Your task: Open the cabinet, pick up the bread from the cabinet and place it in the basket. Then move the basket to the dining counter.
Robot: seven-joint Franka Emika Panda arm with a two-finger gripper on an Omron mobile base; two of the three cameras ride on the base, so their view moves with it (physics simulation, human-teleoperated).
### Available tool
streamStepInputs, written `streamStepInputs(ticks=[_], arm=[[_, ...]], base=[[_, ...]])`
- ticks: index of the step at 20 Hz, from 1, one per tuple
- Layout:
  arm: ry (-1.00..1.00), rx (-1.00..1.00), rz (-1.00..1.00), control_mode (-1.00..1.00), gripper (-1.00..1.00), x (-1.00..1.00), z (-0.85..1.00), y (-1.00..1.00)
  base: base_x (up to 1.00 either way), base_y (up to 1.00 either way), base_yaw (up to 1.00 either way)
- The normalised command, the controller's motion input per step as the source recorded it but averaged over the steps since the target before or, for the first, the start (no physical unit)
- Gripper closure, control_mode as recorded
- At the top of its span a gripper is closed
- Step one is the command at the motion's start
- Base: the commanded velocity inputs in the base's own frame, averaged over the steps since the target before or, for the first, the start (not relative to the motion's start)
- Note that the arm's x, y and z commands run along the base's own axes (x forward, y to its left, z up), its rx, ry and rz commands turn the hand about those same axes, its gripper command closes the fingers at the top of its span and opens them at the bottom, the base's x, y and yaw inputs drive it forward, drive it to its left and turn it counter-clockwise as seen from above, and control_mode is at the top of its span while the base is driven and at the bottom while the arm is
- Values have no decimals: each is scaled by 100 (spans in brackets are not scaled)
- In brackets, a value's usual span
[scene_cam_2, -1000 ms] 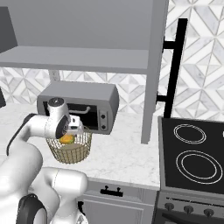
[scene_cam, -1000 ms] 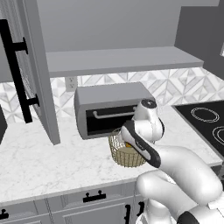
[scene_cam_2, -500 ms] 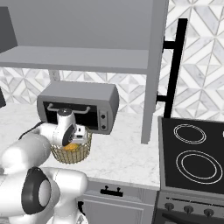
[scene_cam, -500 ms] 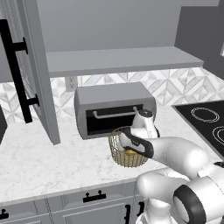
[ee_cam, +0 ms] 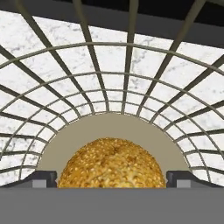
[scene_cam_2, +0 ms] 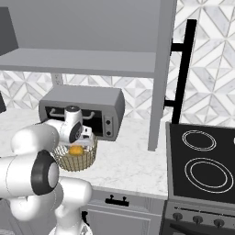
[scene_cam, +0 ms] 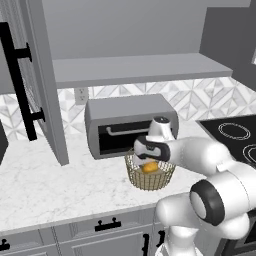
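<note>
Golden bread [ee_cam: 112, 164] in basket [ee_cam: 131, 78], gripped between hand [ee_cam: 112, 178] tips.

The bread [ee_cam: 112, 164] is held in the basket [scene_cam: 150, 179], which stands on the counter [scene_cam: 45, 190] before the toaster oven [scene_cam: 127, 122].

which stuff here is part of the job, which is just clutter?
Job:
- bread, in the basket
- basket
- cabinet, door open
- gripper, jaws closed on the bread

Clutter:
- toaster oven
- stove
- drawers
</note>
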Motion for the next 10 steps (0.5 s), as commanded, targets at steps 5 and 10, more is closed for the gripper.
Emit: streamStepInputs(ticks=[5,10], arm=[[0,0,-8,-100,-100,-15,16,0],[-1,0,-5,-100,-100,-47,17,0]], base=[[0,0,0],[0,0,0]])
